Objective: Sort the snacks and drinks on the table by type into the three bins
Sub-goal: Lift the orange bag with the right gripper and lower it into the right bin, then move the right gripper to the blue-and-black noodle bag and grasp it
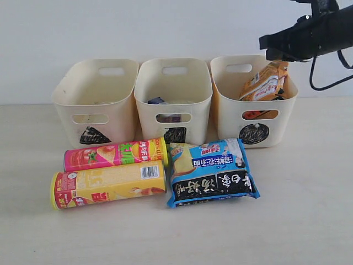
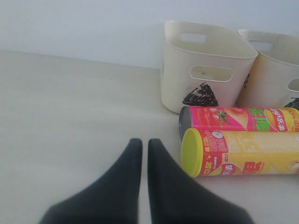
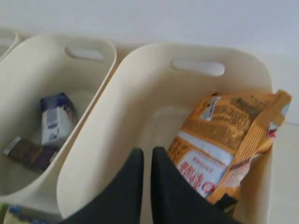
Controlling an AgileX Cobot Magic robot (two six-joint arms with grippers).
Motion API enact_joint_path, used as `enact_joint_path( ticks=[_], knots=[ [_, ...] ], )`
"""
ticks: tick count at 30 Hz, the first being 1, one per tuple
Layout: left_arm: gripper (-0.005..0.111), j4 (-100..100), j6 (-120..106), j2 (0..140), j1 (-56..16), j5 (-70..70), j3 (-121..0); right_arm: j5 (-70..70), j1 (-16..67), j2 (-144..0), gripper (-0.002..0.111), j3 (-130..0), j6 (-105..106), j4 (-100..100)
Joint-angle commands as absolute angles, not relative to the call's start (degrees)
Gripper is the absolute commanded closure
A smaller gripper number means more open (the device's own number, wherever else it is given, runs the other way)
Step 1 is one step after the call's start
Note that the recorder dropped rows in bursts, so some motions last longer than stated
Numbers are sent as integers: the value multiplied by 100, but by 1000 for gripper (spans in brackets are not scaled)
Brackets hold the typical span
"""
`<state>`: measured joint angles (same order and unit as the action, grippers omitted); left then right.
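Three cream bins stand in a row at the back: left bin (image 1: 95,99), middle bin (image 1: 174,96), right bin (image 1: 253,105). An orange packet (image 1: 265,81) leans inside the right bin (image 3: 154,112). The white-and-blue pack (image 3: 55,122) and dark purple box (image 3: 25,151) lie in the middle bin. On the table lie the pink canister (image 1: 116,154), yellow canister (image 1: 107,184) and blue-black packet (image 1: 212,172). My right gripper (image 3: 146,153) is shut and empty above the right bin, beside the orange packet (image 3: 229,140). My left gripper (image 2: 145,143) is shut over bare table near the yellow canister (image 2: 243,152).
A white wall runs behind the bins. The pale beige table (image 1: 309,193) stretches to both sides of the snacks. The right arm (image 1: 309,36) reaches in from the upper right, with a black cable hanging from it.
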<state>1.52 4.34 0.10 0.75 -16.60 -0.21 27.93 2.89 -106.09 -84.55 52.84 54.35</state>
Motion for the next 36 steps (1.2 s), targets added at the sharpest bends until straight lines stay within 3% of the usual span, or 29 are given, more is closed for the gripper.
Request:
enact_joint_path(
  ticks=[1, 12, 22, 27, 29, 36],
  knots=[
    [103, 147, 401, 0, 99, -1670, 0, 3751, 282, -10311, 108, -8469, 4393, 4073],
    [103, 147, 401, 0, 99, -1670, 0, 6980, 282, -10140, 108, -8469, 3772, 3304],
    [103, 147, 401, 0, 99, -1670, 0, 6996, 282, -10054, 108, -7626, 4077, 3417],
    [103, 147, 401, 0, 99, -1670, 0, 6297, 282, -10064, 108, -6995, 4540, 3770],
    [103, 147, 401, 0, 99, -1670, 0, 6228, 260, -10064, 102, -6877, 4822, 4042],
    [103, 147, 401, 0, 99, -1670, 0, 6598, -343, -10270, 62, -6512, 5861, 5273]
  ],
)
